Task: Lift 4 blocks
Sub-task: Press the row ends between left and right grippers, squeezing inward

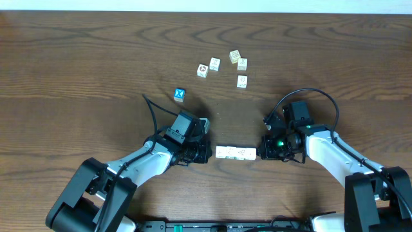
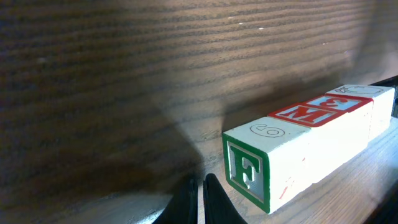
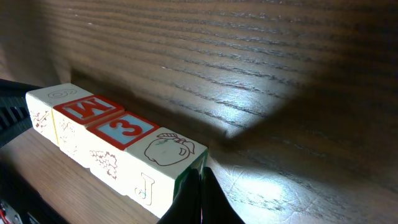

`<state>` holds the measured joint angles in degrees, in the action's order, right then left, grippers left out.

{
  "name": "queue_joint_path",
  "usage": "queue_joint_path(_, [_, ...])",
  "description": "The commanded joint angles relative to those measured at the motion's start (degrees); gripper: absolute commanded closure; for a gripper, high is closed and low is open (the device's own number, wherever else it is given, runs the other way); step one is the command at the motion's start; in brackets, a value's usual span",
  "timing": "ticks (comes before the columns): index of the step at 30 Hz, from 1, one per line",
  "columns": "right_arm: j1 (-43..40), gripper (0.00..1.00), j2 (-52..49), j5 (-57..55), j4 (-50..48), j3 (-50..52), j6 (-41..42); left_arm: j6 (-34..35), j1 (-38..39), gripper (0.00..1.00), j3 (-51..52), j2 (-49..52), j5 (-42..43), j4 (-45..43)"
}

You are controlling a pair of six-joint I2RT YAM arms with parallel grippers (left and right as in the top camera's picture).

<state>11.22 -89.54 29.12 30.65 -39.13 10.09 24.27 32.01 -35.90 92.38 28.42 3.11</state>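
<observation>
Blocks (image 1: 235,153): four in row, touching end-to-end.

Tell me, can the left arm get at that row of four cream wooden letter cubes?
Probably yes: its shut fingers sit right beside the row, at its green F end, nothing in between.

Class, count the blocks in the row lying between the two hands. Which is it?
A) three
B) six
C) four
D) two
C: the row of blocks shows four top faces in the right wrist view: a faint oval, an M, a 3 and an apple.
</observation>
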Motion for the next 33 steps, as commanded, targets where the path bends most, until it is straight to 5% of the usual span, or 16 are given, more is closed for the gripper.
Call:
queue_joint_path(1, [0.46,0.99,-0.37,1.57,0.15,0.2,0.59,-1.68,0.22,0.93,0.11,0.98,0.0,-0.57])
queue_joint_path(33, [0.57,0.99,-0.37,1.4,2.01,0.2,5.77,1.33,0.22,0.93,0.11,0.98,2.64,-5.25])
